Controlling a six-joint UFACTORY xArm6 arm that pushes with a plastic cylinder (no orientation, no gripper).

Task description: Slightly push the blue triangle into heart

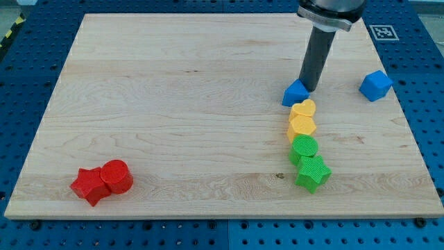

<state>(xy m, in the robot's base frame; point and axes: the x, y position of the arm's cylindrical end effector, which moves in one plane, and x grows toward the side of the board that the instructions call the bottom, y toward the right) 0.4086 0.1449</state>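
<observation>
Behind the blue triangle we see my tip, its very end mostly in view. No claw exists, so no state. The triangle touches the yellow heart; a blue cube sits apart.

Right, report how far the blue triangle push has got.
Done: my tip sits at the blue triangle, on its upper right side. In hand: the triangle already looks to touch the yellow heart just below it. Left: at most a slight nudge downward; the heart's column appears undisturbed.
</observation>
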